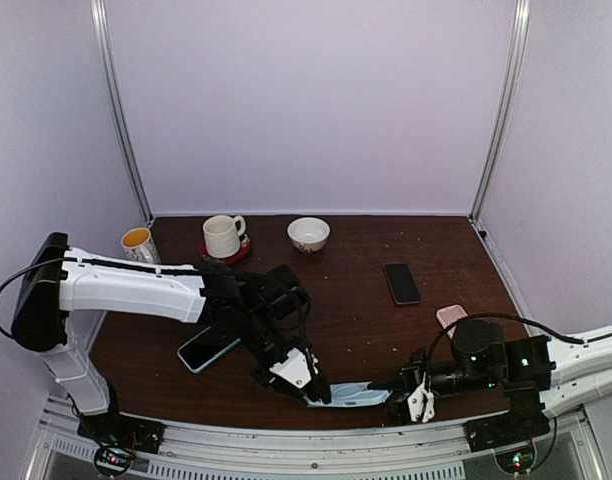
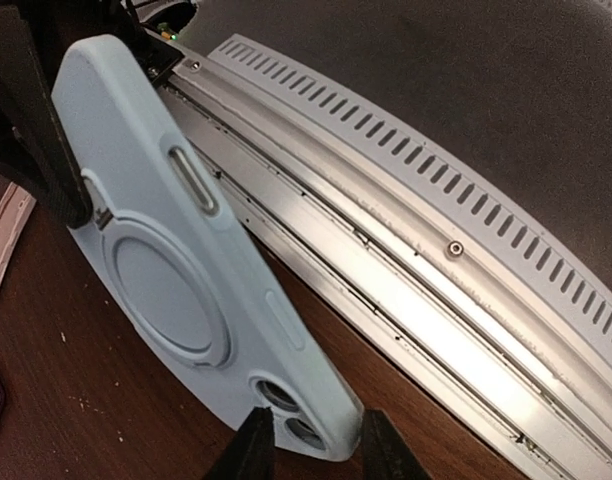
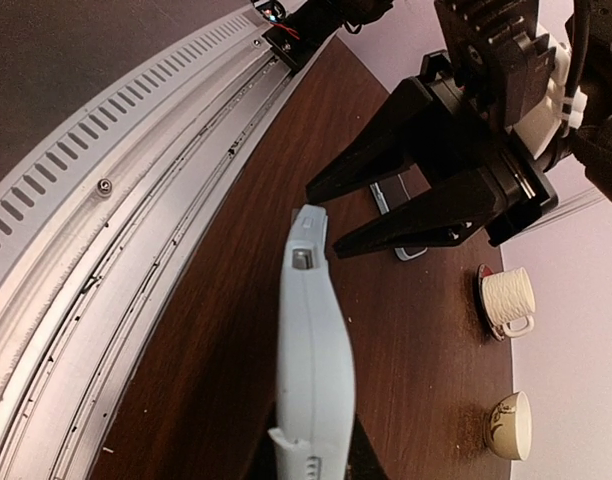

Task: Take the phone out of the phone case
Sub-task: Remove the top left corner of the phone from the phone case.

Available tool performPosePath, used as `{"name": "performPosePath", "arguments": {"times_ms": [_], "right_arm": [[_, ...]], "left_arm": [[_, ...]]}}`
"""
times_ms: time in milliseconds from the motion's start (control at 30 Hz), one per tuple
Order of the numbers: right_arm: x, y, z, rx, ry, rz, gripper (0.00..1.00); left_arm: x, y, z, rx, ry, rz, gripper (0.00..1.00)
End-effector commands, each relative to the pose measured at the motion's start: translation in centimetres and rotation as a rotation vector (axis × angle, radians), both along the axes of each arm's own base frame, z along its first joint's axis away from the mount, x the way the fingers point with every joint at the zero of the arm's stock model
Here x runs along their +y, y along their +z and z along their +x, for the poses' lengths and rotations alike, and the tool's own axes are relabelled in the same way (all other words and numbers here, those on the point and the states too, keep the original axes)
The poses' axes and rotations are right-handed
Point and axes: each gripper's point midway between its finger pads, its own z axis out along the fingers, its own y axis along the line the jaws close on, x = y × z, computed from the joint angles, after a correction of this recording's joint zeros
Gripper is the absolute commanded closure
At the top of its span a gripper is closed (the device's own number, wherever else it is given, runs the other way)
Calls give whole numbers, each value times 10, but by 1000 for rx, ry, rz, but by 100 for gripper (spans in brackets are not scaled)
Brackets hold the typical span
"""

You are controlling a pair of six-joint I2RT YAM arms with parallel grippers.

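A light blue phone case [image 1: 354, 394] is held just above the table's near edge, between my two grippers. My left gripper [image 1: 316, 390] is opening at its camera-hole corner [image 2: 311, 450]. The left wrist view shows the case's back [image 2: 176, 280] with a round ring and two camera holes. My right gripper [image 1: 396, 395] is shut across the thickness of the other end [image 3: 311, 470]. The right wrist view shows the case edge-on [image 3: 316, 350], bowed in the middle, with the left gripper [image 3: 321, 220] at its far tip. I cannot tell whether a phone is inside it.
A phone with a light blue rim [image 1: 208, 348] lies under the left arm. A black phone [image 1: 402, 283] and a pink object [image 1: 451, 317] lie to the right. A mug on a red coaster [image 1: 223, 237], a cup [image 1: 138, 243] and a bowl [image 1: 308, 233] stand at the back. A metal rail [image 1: 316, 445] runs along the near edge.
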Motion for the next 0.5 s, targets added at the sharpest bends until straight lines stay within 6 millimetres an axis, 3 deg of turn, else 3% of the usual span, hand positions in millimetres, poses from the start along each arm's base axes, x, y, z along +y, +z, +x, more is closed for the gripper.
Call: {"name": "performPosePath", "arguments": {"times_ms": [0, 200, 467], "right_arm": [[8, 22, 1, -21, -1, 86, 100], [7, 24, 3, -20, -15, 102, 100], [7, 25, 3, -19, -19, 106, 100]], "left_arm": [[-11, 28, 1, -1, 72, -158, 65], [-8, 37, 6, 21, 216, -285, 62], [-11, 32, 13, 46, 317, -359, 59]]}}
